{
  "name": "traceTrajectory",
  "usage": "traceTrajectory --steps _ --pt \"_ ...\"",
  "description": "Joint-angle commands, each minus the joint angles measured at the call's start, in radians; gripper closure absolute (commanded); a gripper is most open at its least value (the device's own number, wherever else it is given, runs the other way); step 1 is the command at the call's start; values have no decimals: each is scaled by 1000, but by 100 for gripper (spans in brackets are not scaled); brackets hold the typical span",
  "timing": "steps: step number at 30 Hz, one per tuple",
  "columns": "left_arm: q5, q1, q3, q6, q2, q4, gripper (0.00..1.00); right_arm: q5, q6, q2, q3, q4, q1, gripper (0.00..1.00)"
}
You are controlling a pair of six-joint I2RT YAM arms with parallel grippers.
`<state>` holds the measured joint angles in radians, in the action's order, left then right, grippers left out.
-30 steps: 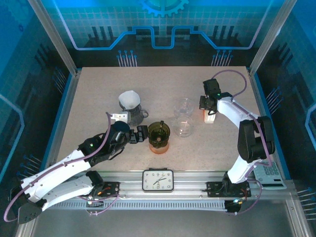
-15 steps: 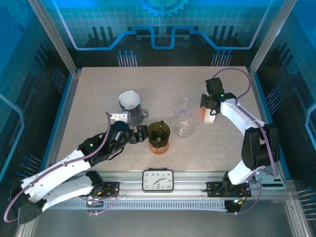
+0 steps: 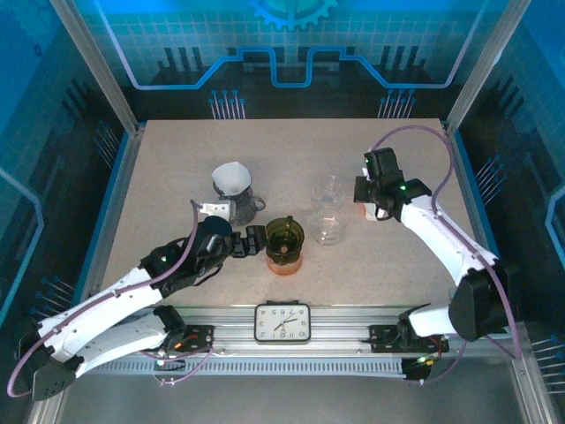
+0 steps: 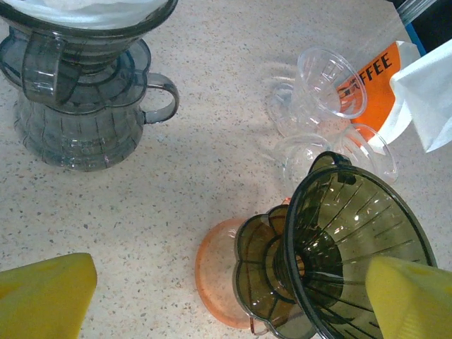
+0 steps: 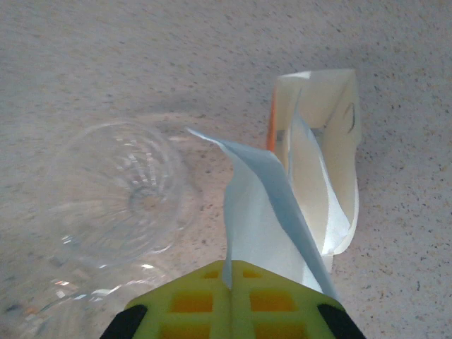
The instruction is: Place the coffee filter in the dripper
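Observation:
A dark green dripper (image 3: 284, 237) stands on an orange base (image 4: 212, 272) near the table's middle. My left gripper (image 3: 254, 240) is open, its yellow fingers (image 4: 44, 293) wide apart, with the dripper (image 4: 353, 240) between them and close to the right finger. A white coffee filter (image 5: 265, 205) hangs just above the open filter box (image 5: 321, 134), pinched by my right gripper (image 5: 232, 274), which is shut on it. From above, that gripper (image 3: 372, 196) sits right of the clear drippers. The filter (image 4: 431, 95) also hangs at the right edge of the left wrist view.
A grey dripper stack (image 3: 232, 185) holding its own white filter stands at the back left. Two clear drippers (image 3: 328, 190) (image 3: 328, 230) lie between the green dripper and the orange filter box (image 4: 378, 88). A clock (image 3: 282, 321) sits at the near rail.
The right arm has swung its elbow out to the right, and its gripper has drawn the filter up out of the box, a little nearer. The left arm stays still.

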<state>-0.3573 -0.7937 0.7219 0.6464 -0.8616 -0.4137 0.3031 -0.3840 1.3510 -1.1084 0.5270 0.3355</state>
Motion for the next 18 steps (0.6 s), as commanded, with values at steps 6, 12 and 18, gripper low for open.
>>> traceTrajectory --steps 6,12,18 --pt "44 10 92 -83 -1 -46 1 -115 10 -209 24 116 94 100" --pt "46 10 108 -95 -1 -77 1 -369 54 -336 -45 242 131 100" --pt "44 11 108 -92 0 -83 1 -459 74 -307 -176 423 264 100"
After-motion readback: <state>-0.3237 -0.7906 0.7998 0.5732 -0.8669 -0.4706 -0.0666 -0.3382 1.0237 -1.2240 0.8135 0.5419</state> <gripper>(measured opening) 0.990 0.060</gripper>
